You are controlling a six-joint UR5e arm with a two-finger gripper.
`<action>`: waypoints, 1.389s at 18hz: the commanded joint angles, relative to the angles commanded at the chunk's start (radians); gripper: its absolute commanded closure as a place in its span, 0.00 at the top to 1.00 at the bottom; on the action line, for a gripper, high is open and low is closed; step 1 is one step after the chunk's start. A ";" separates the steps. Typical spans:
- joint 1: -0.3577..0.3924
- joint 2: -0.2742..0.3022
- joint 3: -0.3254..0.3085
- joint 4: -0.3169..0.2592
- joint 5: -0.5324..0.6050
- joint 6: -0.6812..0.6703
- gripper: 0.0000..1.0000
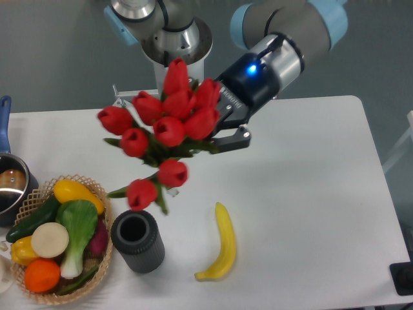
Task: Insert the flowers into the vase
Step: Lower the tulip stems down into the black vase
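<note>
The flowers (169, 126) are a bunch of red tulips with green leaves, held in the air above the table's middle left. My gripper (227, 132) is shut on their stems from the right, with the blooms pointing left toward the camera; the stems are mostly hidden behind the blooms. The vase (137, 240) is a short dark grey ribbed cylinder with a black mouth, standing upright near the front edge. It is below and a little left of the bunch; the lowest blooms (143, 192) hang well above its mouth, apart from it.
A yellow banana (221, 252) lies right of the vase. A wicker basket (107, 253) of vegetables and fruit stands left of the vase, almost touching it. A steel pot (11, 184) with a blue handle is at the left edge. The arm's base (175, 45) stands at the back.
</note>
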 joint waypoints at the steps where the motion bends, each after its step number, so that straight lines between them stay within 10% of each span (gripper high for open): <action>1: -0.006 -0.017 0.003 0.000 -0.002 0.000 0.00; 25: -0.080 -0.181 0.000 0.000 0.003 0.112 0.03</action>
